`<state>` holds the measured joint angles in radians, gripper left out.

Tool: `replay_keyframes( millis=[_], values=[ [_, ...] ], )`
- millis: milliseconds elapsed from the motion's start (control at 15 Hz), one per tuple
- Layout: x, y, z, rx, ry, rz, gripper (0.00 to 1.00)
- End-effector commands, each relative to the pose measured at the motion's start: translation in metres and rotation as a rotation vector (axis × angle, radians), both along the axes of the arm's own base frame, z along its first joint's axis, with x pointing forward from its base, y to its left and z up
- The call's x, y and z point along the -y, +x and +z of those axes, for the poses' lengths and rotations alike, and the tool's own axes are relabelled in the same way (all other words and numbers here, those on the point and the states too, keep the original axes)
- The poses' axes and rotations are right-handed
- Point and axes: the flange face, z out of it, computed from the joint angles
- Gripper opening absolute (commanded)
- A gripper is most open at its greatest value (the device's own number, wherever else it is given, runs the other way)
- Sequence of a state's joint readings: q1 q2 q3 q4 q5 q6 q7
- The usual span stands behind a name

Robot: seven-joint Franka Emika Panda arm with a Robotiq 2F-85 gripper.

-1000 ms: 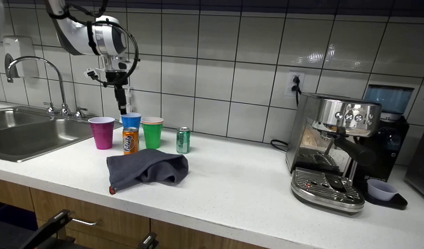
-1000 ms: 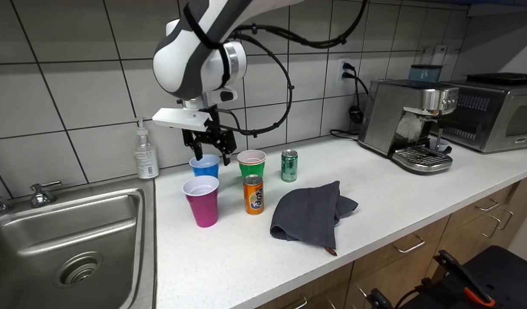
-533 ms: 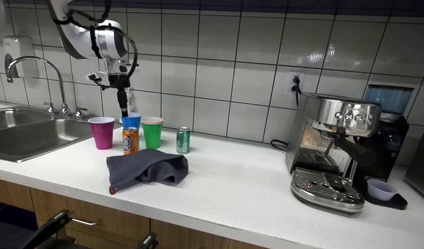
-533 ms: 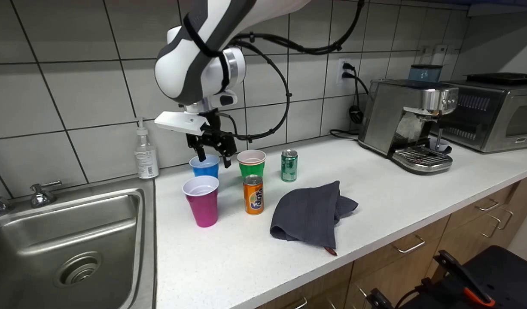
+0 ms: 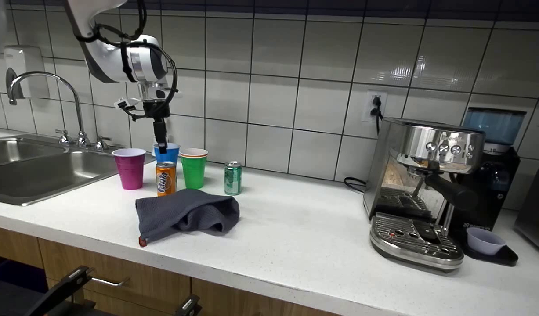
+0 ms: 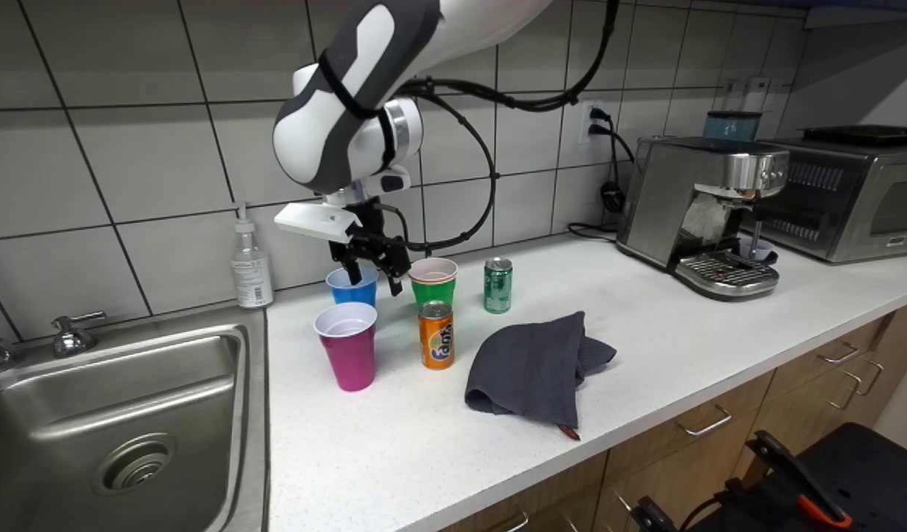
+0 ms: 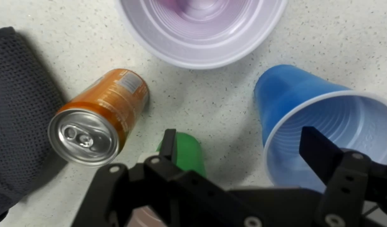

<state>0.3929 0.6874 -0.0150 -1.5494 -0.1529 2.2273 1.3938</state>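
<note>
Pincer just above blue cup, which stands upright at right of wrist view, mouth beneath one finger; other finger seen between it and green cup in an exterior view. Jaws spread wide, released; contact with blue cup cannot be told. In wrist view, orange can upright left of centre, magenta cup at top edge, dark cloth along left edge. Green can near centre of an exterior view. All on bench.

In wrist view, pink cup cropped above, gripper hiding most of green cup, part of blue cup
</note>
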Motion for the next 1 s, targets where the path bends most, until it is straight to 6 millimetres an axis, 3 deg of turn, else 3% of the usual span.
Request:
replay_keyframes(
  millis=[0, 600, 667, 733, 933],
  values=[
    [-0.0024, 0.0091, -0.0007, -0.007, -0.020, -0.034, 1.00],
    [-0.0049, 0.0138, -0.0066, -0.010, -0.015, -0.025, 1.00],
    [-0.0052, 0.0140, -0.0067, -0.009, -0.016, -0.023, 0.75],
    [-0.0056, 0.0140, -0.0068, -0.008, -0.017, -0.021, 0.72],
    [-0.0058, 0.0141, -0.0071, -0.007, -0.018, -0.018, 0.49]
  ],
)
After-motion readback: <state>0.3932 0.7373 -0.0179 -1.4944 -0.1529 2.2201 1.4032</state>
